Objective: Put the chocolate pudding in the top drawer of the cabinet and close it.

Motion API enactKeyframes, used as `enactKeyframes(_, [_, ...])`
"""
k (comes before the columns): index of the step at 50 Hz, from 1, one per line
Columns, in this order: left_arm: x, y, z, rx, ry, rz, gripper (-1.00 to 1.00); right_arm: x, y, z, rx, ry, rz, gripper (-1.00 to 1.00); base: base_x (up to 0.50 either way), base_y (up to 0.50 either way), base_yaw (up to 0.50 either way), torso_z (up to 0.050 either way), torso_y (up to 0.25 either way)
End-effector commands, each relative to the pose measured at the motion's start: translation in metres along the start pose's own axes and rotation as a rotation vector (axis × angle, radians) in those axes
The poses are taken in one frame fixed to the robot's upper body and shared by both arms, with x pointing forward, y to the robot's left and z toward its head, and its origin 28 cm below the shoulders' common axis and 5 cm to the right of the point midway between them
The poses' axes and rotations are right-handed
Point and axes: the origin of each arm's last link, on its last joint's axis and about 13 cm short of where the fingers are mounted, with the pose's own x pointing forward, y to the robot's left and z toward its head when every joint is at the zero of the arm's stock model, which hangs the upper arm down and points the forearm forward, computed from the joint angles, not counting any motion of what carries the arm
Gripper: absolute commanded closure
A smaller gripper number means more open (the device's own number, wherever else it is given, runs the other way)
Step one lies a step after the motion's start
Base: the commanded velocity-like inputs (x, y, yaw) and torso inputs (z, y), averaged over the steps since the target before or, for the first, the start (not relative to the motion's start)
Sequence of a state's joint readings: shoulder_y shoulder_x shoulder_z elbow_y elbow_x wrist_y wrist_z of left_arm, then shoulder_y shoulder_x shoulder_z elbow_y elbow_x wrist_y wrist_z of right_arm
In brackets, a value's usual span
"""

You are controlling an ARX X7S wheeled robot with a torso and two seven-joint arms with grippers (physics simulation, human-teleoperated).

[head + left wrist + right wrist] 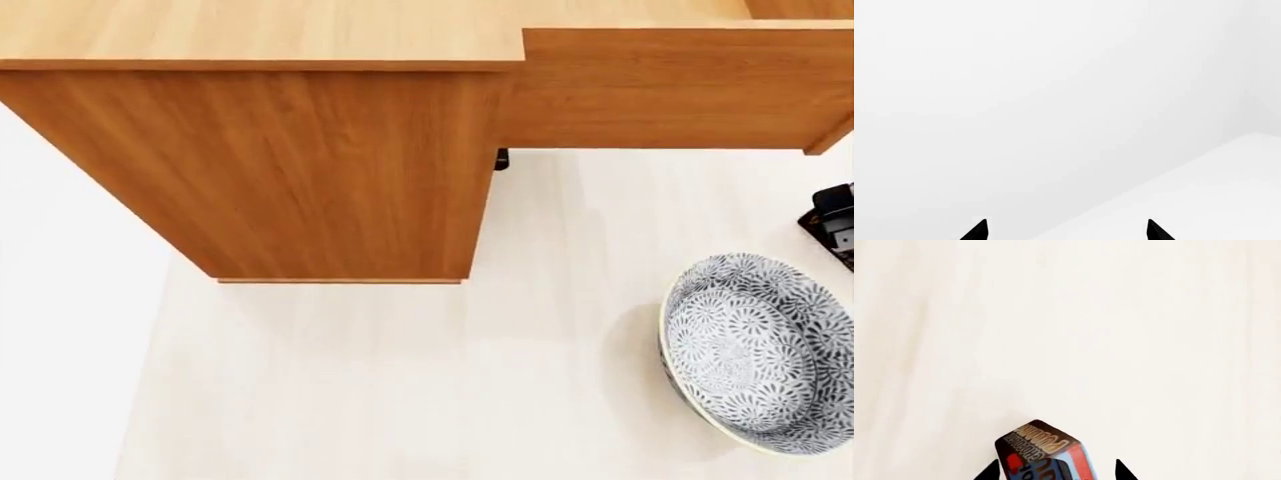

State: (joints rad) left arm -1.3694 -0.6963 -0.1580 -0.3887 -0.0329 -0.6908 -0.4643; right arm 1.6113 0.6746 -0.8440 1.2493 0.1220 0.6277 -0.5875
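Two black fingertips of our left gripper poke up at the bottom edge of the left wrist view, spread wide with only blank white between them. Our right gripper shows two dark tips at the bottom of its view, flanking the small dark brown pudding carton with pale lettering and a red patch; we cannot tell whether they grip it. In the head view, the honey-brown wooden cabinet fills the upper left, its top drawer pulled out at upper right. At lower right sits a blue-and-white patterned bowl on the pale table.
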Motion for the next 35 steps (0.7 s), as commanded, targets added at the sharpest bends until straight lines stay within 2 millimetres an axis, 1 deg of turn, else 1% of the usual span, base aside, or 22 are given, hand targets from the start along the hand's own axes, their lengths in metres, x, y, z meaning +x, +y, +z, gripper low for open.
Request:
enactKeyframes(1, [-0.003, -0.007, 0.002, 0.005, -0.009, -0.014, -1.00, 0.014, 0.004, -0.032, 0.039, 0.076, 0.071, 1.00, 0.00, 0.00, 0.00, 0.000, 0.000])
enactKeyframes(7, [-0.004, -0.009, 0.001, -0.005, -0.007, -0.031, -1.00, 0.014, 0.005, -0.031, 0.038, 0.067, 0.085, 1.00, 0.00, 0.00, 0.00, 0.000, -0.005])
enactKeyframes(11, [-0.003, -0.010, 0.001, -0.015, -0.007, -0.038, -1.00, 0.012, 0.003, -0.026, 0.034, 0.047, 0.090, 1.00, 0.00, 0.00, 0.00, 0.000, -0.002])
enactKeyframes(17, [-0.002, -0.012, 0.004, -0.039, -0.009, -0.064, -1.00, 0.000, -0.006, -0.010, 0.017, -0.007, 0.069, 1.00, 0.00, 0.00, 0.00, 0.000, -0.004])
enactKeyframes(22, [-0.002, -0.015, 0.001, -0.060, -0.003, -0.100, -1.00, -0.033, -0.011, 0.005, -0.013, -0.063, 0.020, 1.00, 0.00, 0.00, 0.00, 0.000, 0.000])
enactKeyframes(26, [-0.004, -0.020, 0.000, -0.076, -0.002, -0.150, -1.00, -0.055, -0.010, 0.015, -0.034, -0.079, -0.023, 1.00, 0.00, 0.00, 0.00, 0.000, 0.000])
enactKeyframes(29, [-0.004, -0.022, -0.001, -0.082, -0.003, -0.174, -1.00, -0.068, -0.011, 0.014, -0.038, -0.076, -0.044, 1.00, 0.00, 0.00, 0.00, 0.000, 0.000])
enactKeyframes(35, [-0.002, -0.023, -0.003, -0.096, 0.002, -0.189, -1.00, -0.095, -0.021, 0.000, -0.036, -0.024, -0.108, 1.00, 0.00, 0.00, 0.00, 0.000, 0.000])
